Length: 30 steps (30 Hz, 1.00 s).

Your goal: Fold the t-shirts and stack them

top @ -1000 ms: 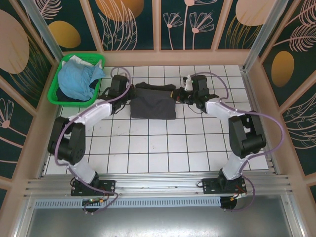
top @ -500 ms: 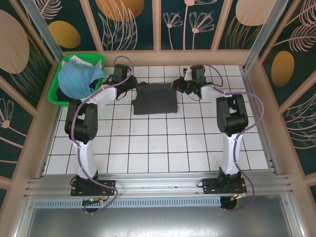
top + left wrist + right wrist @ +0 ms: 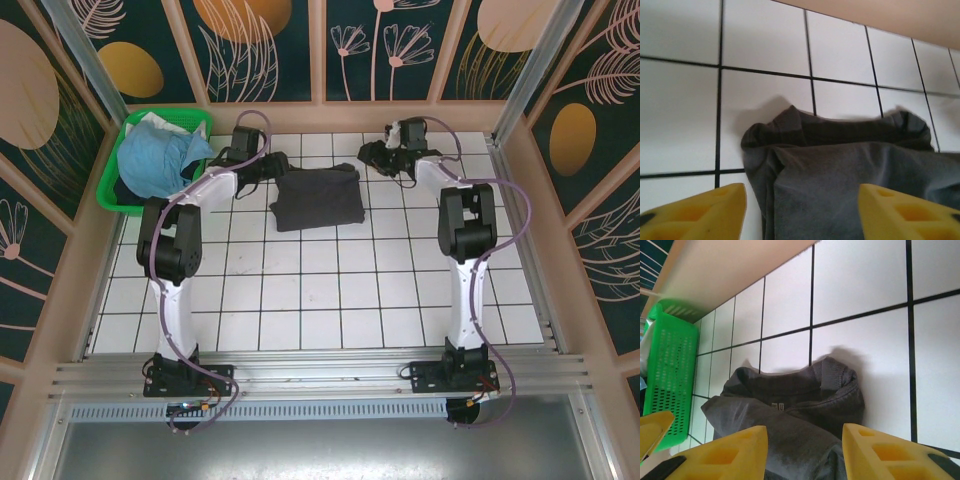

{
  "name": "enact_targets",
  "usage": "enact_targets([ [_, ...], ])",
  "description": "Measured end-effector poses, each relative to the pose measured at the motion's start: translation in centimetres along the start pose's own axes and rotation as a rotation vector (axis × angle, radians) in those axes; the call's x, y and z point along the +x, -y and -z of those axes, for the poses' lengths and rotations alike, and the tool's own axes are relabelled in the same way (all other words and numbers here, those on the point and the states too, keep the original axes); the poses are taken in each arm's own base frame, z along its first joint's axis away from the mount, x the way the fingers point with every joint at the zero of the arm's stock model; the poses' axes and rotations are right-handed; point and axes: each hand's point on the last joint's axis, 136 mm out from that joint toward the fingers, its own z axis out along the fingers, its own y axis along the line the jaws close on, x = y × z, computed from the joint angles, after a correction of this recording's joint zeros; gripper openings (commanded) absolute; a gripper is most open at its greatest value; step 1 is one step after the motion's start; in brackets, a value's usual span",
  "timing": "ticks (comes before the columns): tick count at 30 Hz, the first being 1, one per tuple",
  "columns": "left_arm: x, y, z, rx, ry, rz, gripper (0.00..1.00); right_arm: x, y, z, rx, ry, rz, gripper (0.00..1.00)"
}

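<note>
The dark charcoal-grey t-shirt (image 3: pixel 318 198) lies folded into a rectangle on the white tiled table, near the back. In the left wrist view the charcoal-grey t-shirt (image 3: pixel 840 170) shows its bunched left corner, and my left gripper (image 3: pixel 802 215) is open above it with nothing between the yellow fingers (image 3: pixel 695 212). My left gripper (image 3: pixel 272 166) sits at the shirt's back-left corner. My right gripper (image 3: pixel 370 155) sits at the back-right corner. It is open too (image 3: pixel 805 455), over the shirt's collar (image 3: pixel 790 405). The light blue t-shirt (image 3: pixel 160 160) lies crumpled in the basket.
The green plastic basket (image 3: pixel 110 192) stands at the back-left corner, also seen at the left of the right wrist view as the green basket (image 3: pixel 670 365). The wooden back wall (image 3: pixel 320 115) runs close behind both grippers. Bare tiles (image 3: pixel 320 290) stretch toward the arm bases.
Both arms carried the shirt's edge toward the back, laid it flat, and let go. The grippers have since drawn off to the shirt's back corners.
</note>
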Motion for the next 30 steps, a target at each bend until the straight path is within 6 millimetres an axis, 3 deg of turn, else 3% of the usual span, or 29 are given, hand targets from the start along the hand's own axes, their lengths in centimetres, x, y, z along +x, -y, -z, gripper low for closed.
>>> enact_targets([
  [3, -1.1, 0.7, -1.8, 0.015, 0.013, -0.065, 0.69, 2.1, -0.6, 1.0, 0.043, -0.006, 0.028, 0.43],
  [6, -0.6, 0.3, -3.8, 0.007, -0.01, -0.13, 0.66, 5.4, -1.7, 0.7, 0.065, -0.046, 0.07, 0.42],
  [9, 0.8, -0.7, -5.6, -0.012, -0.06, -0.173, 0.56, 8.3, -3.1, -0.5, 0.071, -0.092, 0.117, 0.41],
  [11, 1.6, -1.5, -6.3, -0.034, -0.086, -0.198, 0.39, 9.4, -3.9, -1.3, 0.066, -0.112, 0.142, 0.39],
  [15, 2.2, -2.5, -6.7, -0.068, -0.103, -0.233, 0.15, 7.7, -3.6, -3.1, 0.078, -0.098, 0.163, 0.38],
  [18, 2.1, -2.7, -6.8, -0.067, -0.096, -0.246, 0.03, 6.2, -2.5, -4.3, 0.1, -0.082, 0.163, 0.4],
  [27, 2.3, -5.2, -6.2, -0.093, -0.073, -0.236, 0.05, 4.0, -2.2, -7.4, 0.119, -0.068, 0.2, 0.42],
  [30, 2.0, -5.2, -6.1, -0.095, -0.06, -0.236, 0.07, 3.8, -1.6, -8.5, 0.125, -0.068, 0.198, 0.49],
])
